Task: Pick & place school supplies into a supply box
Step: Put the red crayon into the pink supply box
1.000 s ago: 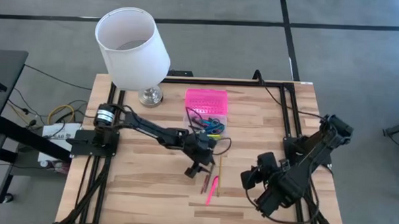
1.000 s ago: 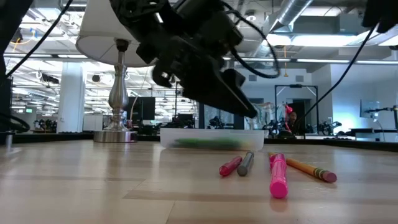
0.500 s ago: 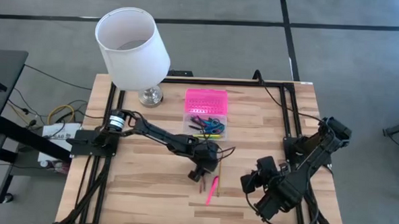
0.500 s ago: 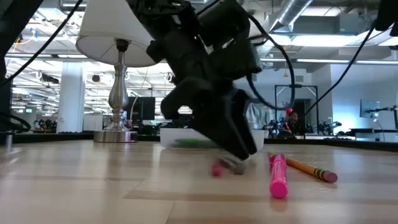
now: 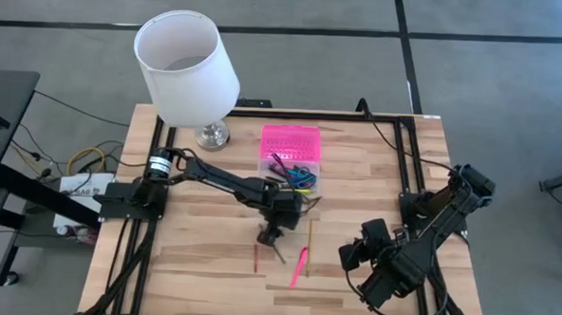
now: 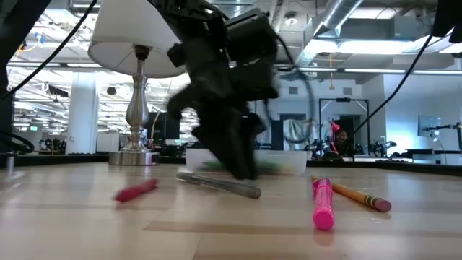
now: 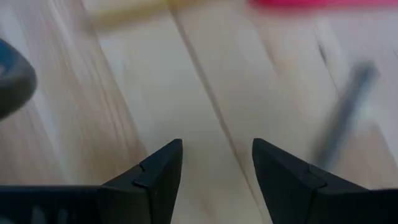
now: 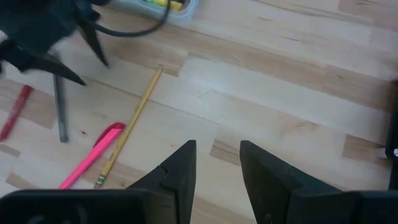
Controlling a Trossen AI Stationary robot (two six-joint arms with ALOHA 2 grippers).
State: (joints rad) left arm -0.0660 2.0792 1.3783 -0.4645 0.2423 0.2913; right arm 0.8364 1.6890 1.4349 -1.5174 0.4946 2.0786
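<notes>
My left gripper (image 5: 270, 236) stands open and points steeply down at the table, nothing between its fingers (image 7: 214, 168). A grey pen (image 5: 279, 252) lies just beside it, outside one finger (image 7: 345, 118). A red pen (image 5: 257, 259), a pink marker (image 5: 298, 266) and a yellow pencil (image 5: 307, 246) lie flat on the wood nearby. The supply box (image 5: 295, 178) holds several supplies, its pink lid (image 5: 290, 139) laid open behind it. My right gripper (image 5: 360, 259) hangs open above the table's right part (image 8: 217, 162). My left gripper stands at the grey pen's far end (image 8: 58, 73), fingers slanting down from above. Whether a fingertip touches the pen, I cannot tell.
A lamp with a white shade (image 5: 185, 63) stands at the table's far left on a metal foot (image 5: 212, 134). Black frame rails (image 5: 396, 125) run along the table's edges. Bare wood lies between the pens and my right arm.
My left gripper has come down to the table, tipped steeper and swung toward the left edge. The red pen has slid toward the left edge. The grey pen has turned about and now lies slanted beside the gripper. The marker and pencil have stayed put.
</notes>
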